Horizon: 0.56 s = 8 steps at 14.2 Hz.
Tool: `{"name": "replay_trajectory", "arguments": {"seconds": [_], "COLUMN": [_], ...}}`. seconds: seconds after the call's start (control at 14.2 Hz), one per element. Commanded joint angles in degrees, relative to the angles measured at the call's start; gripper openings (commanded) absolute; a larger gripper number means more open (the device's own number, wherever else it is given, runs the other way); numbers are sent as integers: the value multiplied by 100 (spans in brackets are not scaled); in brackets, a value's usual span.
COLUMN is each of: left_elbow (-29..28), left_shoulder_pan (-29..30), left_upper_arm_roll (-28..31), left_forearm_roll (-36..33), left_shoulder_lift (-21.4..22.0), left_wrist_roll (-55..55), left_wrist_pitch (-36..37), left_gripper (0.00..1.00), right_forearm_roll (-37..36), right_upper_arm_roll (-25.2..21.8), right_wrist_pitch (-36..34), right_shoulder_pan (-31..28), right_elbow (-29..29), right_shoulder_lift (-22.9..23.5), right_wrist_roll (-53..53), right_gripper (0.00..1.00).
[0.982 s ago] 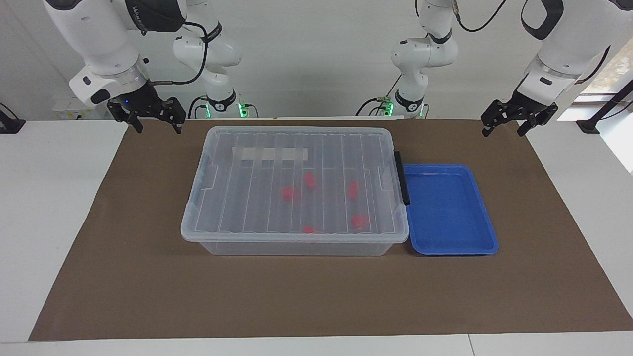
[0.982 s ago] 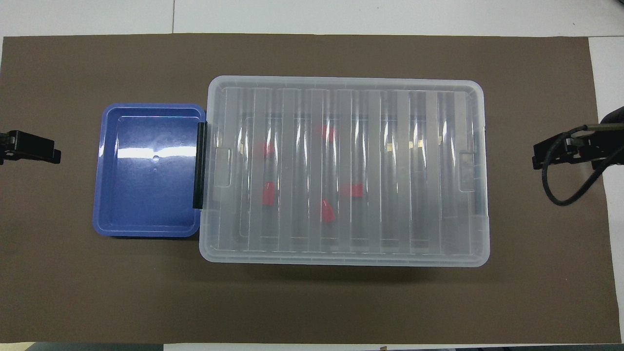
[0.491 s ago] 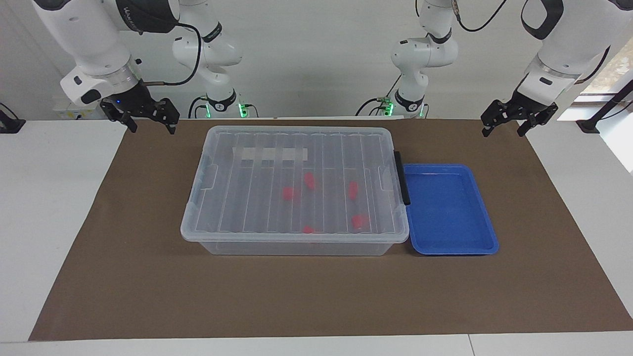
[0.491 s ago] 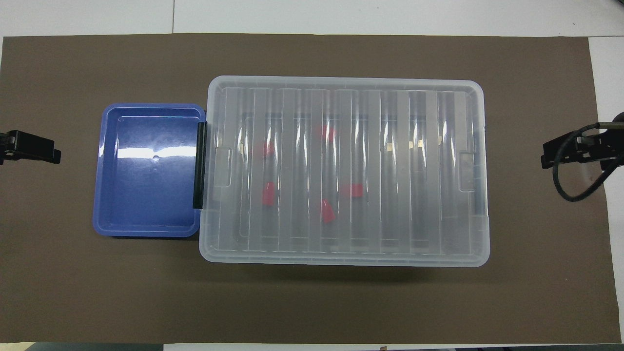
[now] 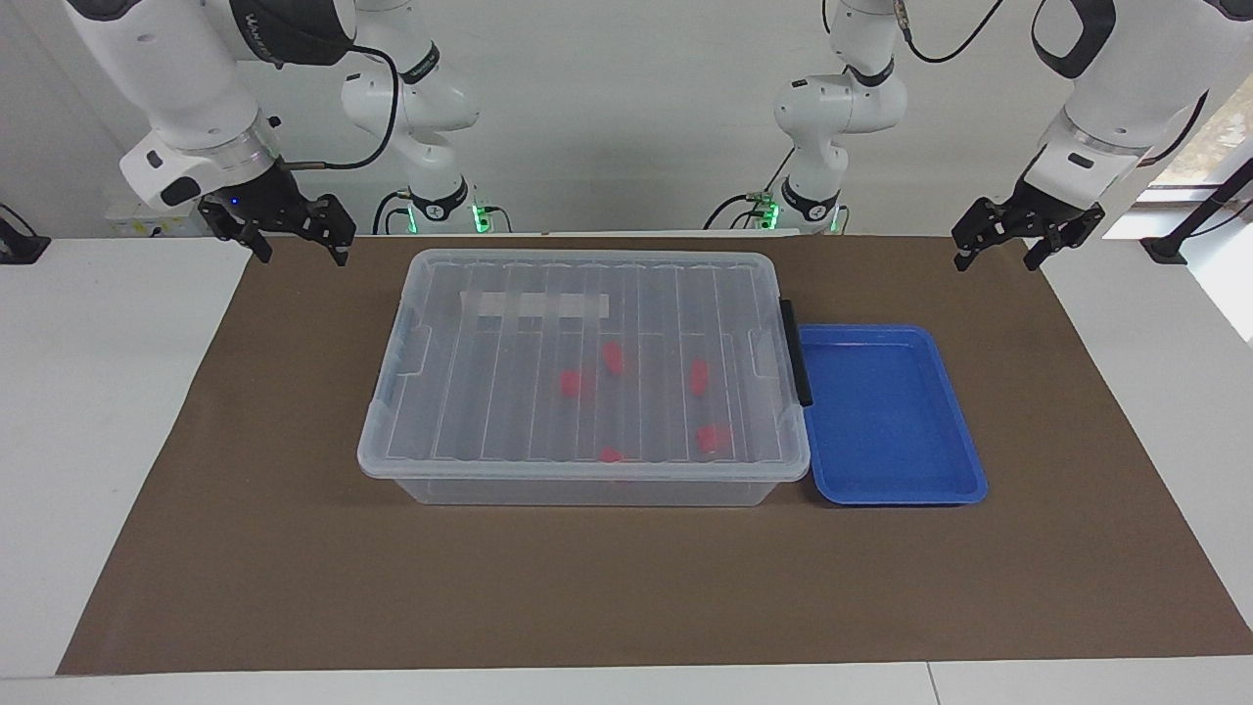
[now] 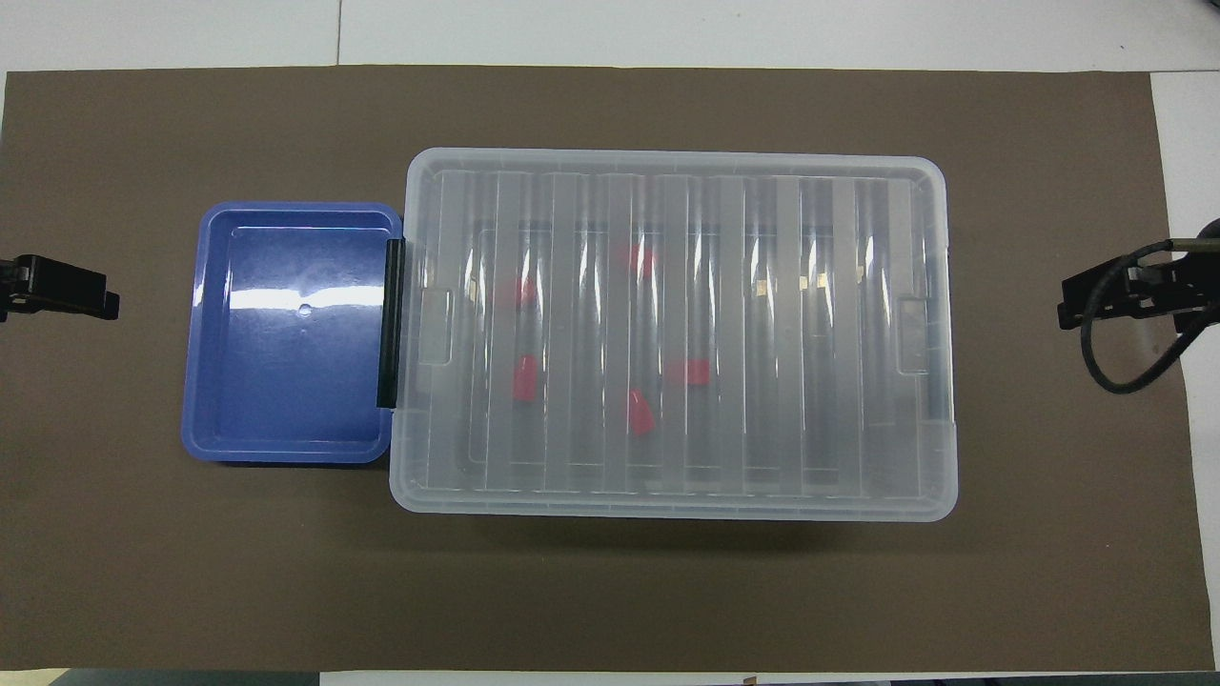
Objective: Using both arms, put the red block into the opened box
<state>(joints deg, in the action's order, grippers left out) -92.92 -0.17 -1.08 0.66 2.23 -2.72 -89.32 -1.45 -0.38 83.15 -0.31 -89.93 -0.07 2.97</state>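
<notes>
Brown mat (image 5: 294, 548) as before, unchanged

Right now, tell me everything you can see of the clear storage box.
The box is a large rectangular bin of clear plastic, lying flat on the brown mat mid-table. Its ribbed translucent lid is on and closed, with a white tape strip on the side nearer the robots. A black handle runs along the end toward the left arm, where the blue tray sits against it. Several red blocks show through the lid. Neither end effector touches it.
</notes>
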Motion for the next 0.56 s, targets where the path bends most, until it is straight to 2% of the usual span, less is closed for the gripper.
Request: {"name": "replay_trajectory", "arguments": {"seconds": [0.0, 0.49], "left_elbow": [-112, -112], "left_shoulder_pan": [61, 61], "left_upper_arm_roll": [-15, -15], "left_forearm_roll": [74, 74], "left_shoulder_lift": [102, 102], "left_wrist_roll": [-36, -36], "left_wrist_pitch": [-86, -77], "left_gripper": [100, 100], "right_forearm_roll": [13, 13], "right_upper_arm_roll": [-68, -85], "right_wrist_pitch": [86, 193], "right_shoulder_pan": [-12, -12], "right_elbow": [-147, -271], "right_shoulder_lift": [-72, -125], "right_wrist_roll": [-95, -95], "right_gripper": [100, 100]}}
